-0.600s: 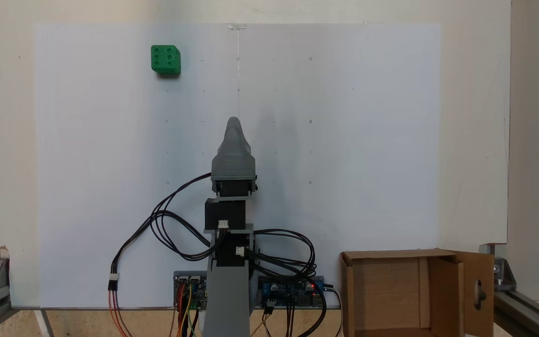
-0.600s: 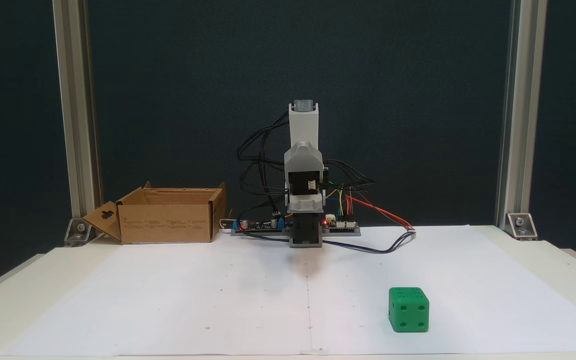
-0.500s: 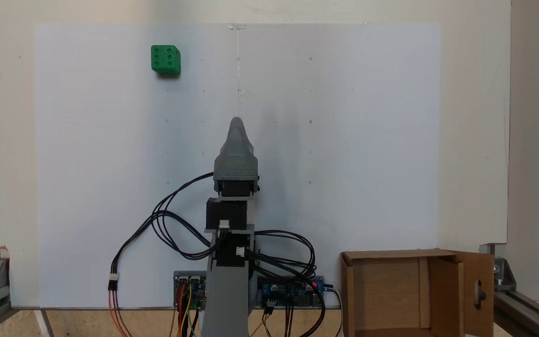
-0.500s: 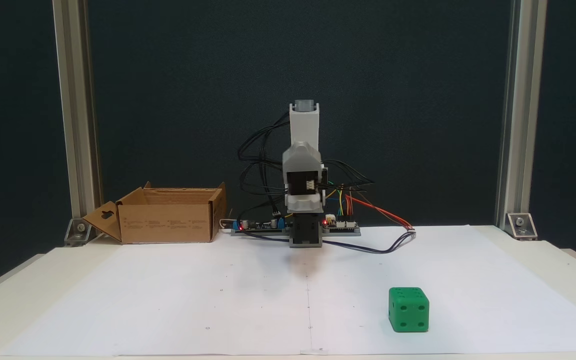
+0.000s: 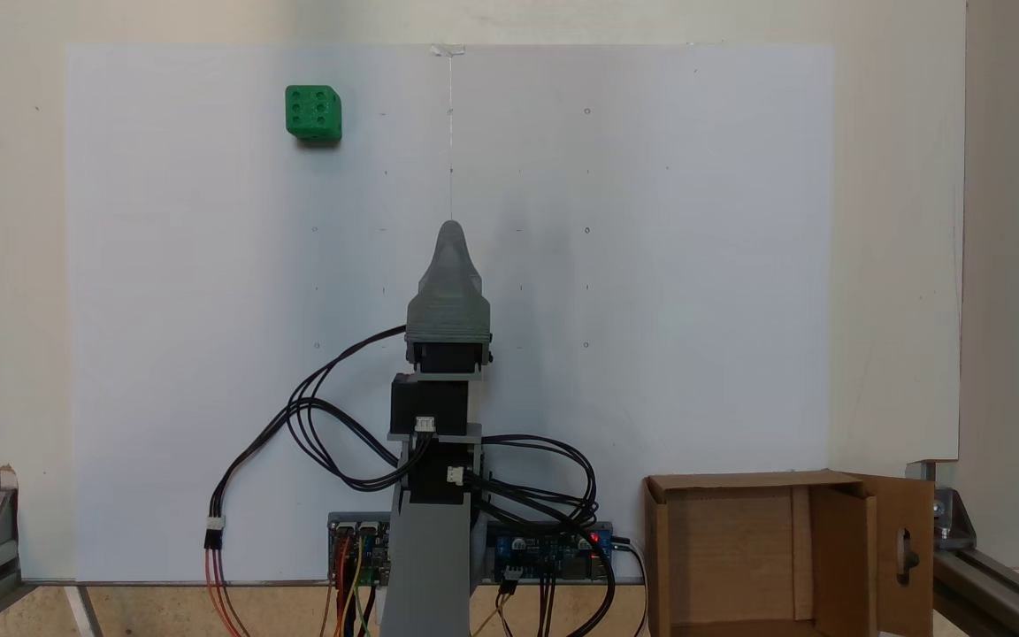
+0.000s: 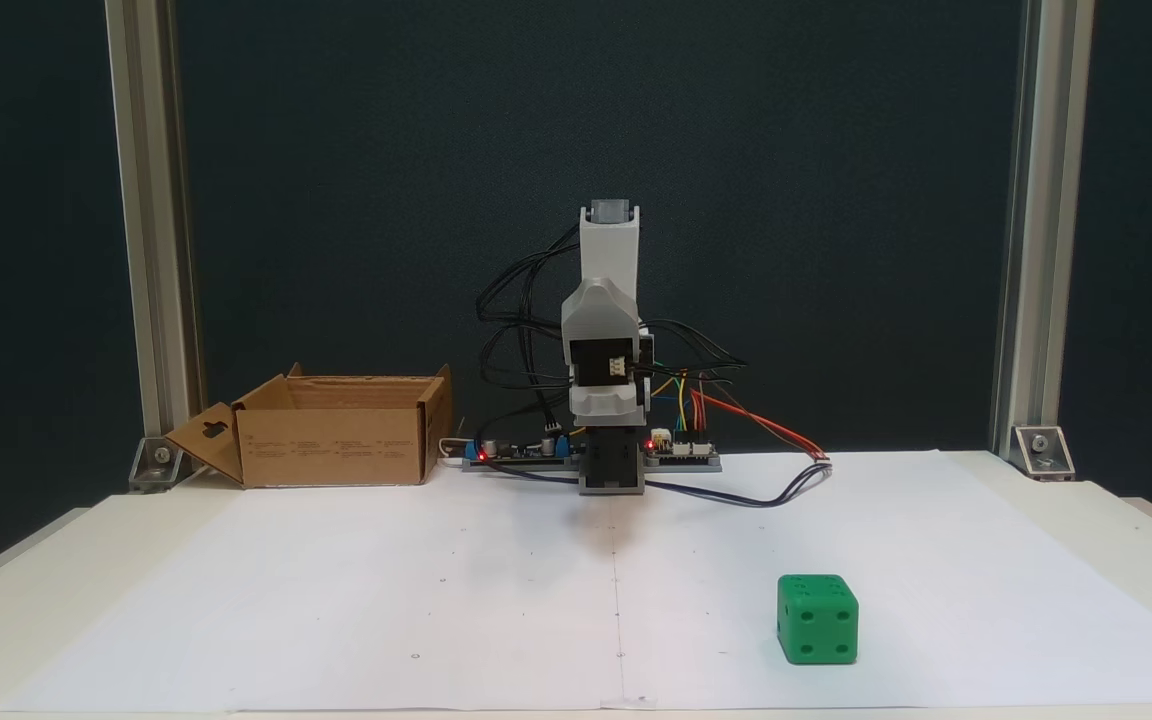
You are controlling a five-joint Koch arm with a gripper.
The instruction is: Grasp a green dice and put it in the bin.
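The end effector [image 5: 449, 232] has drifted slightly right, aperture seemingly narrow but I cannot tell; the green dice [image 5: 313, 113] sits untouched on the table [image 6: 1086, 520], far from the bin [image 5: 739, 553]

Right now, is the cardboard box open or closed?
Open. The cardboard box has its flaps spread, the cut-out flap folded outward, and its bare inside shows from above.

Green dice [image 6: 817, 619] — bin [image 6: 334, 440] well apart

A big white paper sheet [image 5: 651, 265] covers the table [image 6: 1116, 520]. Shiny metal posts [image 6: 1031, 230] stand at its corners.
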